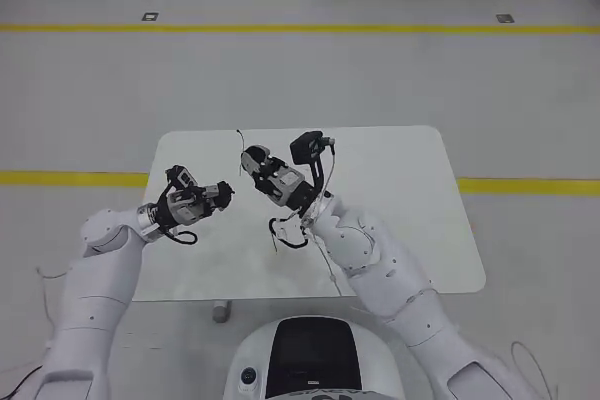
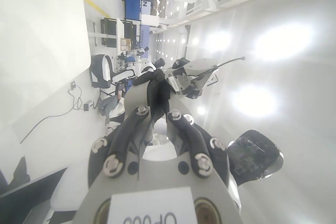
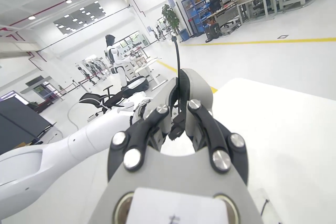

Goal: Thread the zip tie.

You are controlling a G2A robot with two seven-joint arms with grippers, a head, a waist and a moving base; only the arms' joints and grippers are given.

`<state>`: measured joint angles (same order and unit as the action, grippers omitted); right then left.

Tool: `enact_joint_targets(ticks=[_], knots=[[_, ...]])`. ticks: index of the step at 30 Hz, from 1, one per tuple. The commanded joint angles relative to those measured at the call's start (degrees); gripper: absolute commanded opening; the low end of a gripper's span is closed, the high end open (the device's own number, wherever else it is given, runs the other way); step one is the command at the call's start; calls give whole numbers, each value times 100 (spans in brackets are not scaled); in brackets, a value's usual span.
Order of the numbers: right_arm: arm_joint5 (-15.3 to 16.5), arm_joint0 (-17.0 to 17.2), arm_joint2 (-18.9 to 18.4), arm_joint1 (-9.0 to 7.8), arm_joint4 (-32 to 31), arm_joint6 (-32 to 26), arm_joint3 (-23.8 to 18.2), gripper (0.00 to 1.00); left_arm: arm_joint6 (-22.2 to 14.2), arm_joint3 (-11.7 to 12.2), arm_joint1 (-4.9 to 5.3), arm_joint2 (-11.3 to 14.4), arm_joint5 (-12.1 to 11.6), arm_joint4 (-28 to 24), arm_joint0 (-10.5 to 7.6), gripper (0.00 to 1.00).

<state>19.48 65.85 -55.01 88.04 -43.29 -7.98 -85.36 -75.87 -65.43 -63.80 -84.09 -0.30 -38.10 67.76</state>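
Black zip tie [image 3: 178, 64] stood clamped in the right end effector [image 3: 180, 86], which was closed on the lower strap. The free length rose straight past the jaws, with a small blocky end at the tip. All of it was held in the air above the worktop [image 1: 400, 200].

The strap looked thin, light and springy. It would likely bend and whip off-line if pushed from far back, and its smooth face looked slick. Judged the best hold to be close to the end being fed, flat faces against the jaws, so the short tip acts stiff.

Left end effector [image 2: 158, 89] hung just beside the right one, facing it, jaws closed together. Could not tell whether anything sat between them. Threading not yet done; the strap showed as one straight run.
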Motion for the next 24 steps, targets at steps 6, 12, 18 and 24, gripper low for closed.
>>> enact_joint_targets(ticks=[6, 12, 18, 24], knots=[[0, 137, 193, -336, -279, 225, -323, 0, -377, -82, 147, -191, 354, -42, 61, 0], [0, -104, 946, -1046, -286, 820, -444, 0, -377, -253, 335, -153, 386, -95, 142, 0], [0, -618, 1839, -1754, -513, 1853, -260, 0, -377, -293, 499, 16, 351, -227, 164, 0], [0, -1199, 2694, -2226, -684, 2885, 24, 0, -377, -328, 644, 298, 307, -359, 177, 0]])
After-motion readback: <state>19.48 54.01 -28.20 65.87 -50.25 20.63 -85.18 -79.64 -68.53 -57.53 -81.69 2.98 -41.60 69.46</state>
